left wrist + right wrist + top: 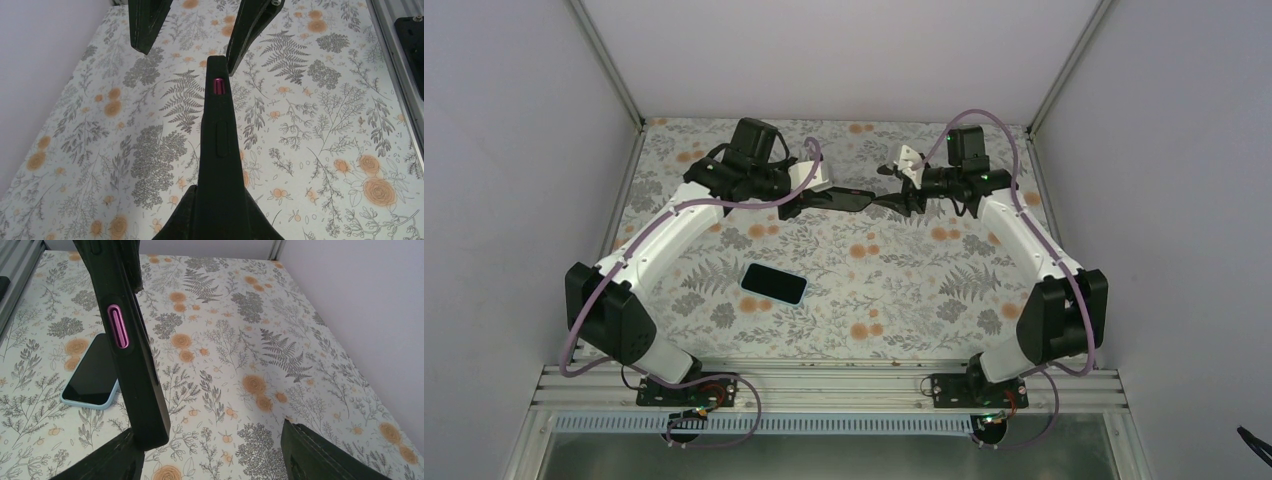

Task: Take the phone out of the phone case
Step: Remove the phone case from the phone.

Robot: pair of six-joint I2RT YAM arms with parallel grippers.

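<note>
Closest to the left wrist camera, the left gripper (220,212) is clamping narrowly on one end of the black phone case (219,130). It is holding the case edge-on in the air above the far part of the desk (894,300), with a pink button (218,86) showing on the thin side. The case's other end is reaching into the right gripper (215,460), whose jaws are standing wide. That end is sitting just beside one finger (112,460) and well apart from the other; whether it is touching that finger cannot be told. The phone (774,284) is lying flat and screen-up on the desk, out of the case, left of centre and nearer the near edge, well apart from both grippers.
</note>
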